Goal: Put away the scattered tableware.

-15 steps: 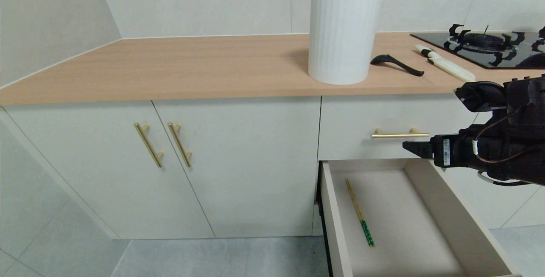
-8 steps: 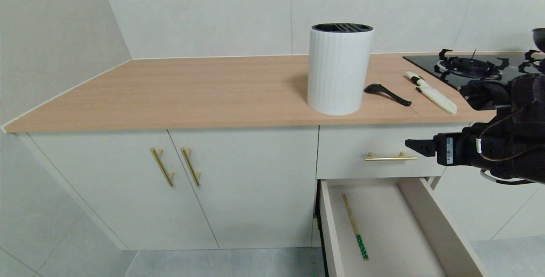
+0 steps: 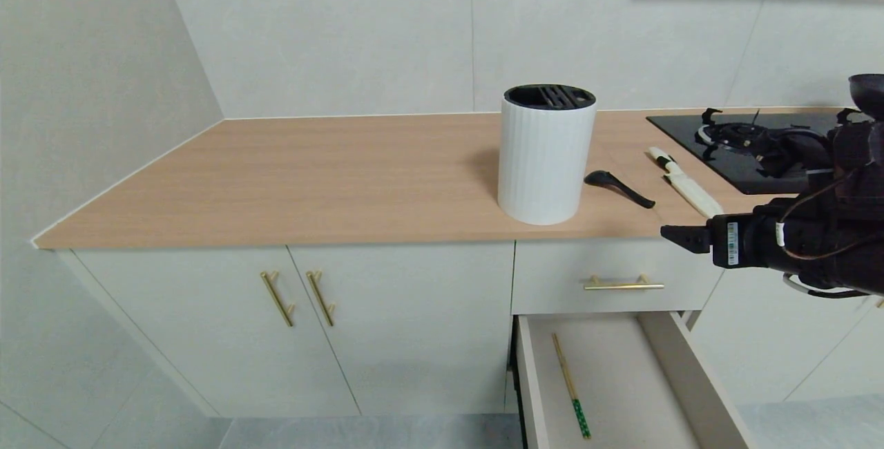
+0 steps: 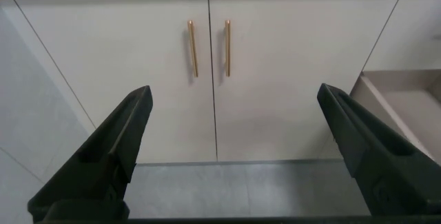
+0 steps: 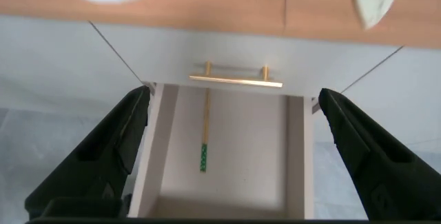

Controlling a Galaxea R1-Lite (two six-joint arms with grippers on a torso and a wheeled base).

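The right gripper (image 3: 680,237) hangs spread wide over the open drawer (image 3: 666,359), with the chopsticks (image 3: 570,387) lying below it. The black spoon (image 3: 618,186) and knife (image 3: 684,183) rest on the counter (image 3: 345,179) just beyond its tips. The left gripper (image 4: 233,93), likewise spread, faces the cabinet doors (image 4: 275,79).

Nothing legible anywhere. Closest to a label: a small white sticker (image 3: 731,243) on the black housing just behind the right tool (image 3: 673,236), on the side facing the head view. Bears a block of thin dark marks like a barcode, too small to make out as digits or letters. On the chopstick (image 3: 570,387) lying in the open drawer (image 3: 530,380), a green end with pale specks: too small to tell pattern from lettering.
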